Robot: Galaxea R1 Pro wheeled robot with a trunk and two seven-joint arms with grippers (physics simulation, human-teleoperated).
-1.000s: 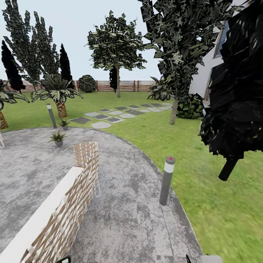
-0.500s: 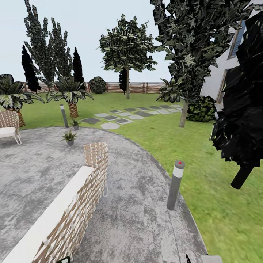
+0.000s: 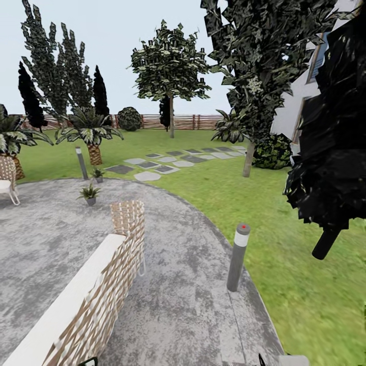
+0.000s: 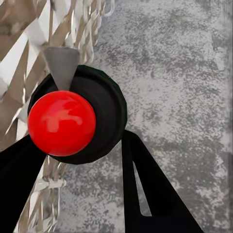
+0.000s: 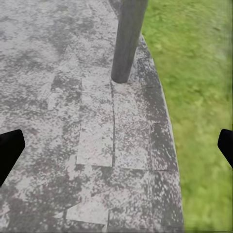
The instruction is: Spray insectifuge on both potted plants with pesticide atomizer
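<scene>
Across the round paved patio (image 3: pixel 193 284) of the garden, beyond the wicker chair (image 3: pixel 96 290), the two potted plants (image 3: pixel 90 193) stand well apart from the robot near the lawn's edge. The right gripper (image 5: pixel 116 145) hangs with its fingers spread wide over the paving, while the left gripper (image 4: pixel 77 143) is clamped on a dark round body with a red knob, apparently the pesticide atomizer (image 4: pixel 104 109) seen end-on. It is probably light, rigid and smooth, so a firm hold around the bottle's body, trigger left free, seems best
</scene>
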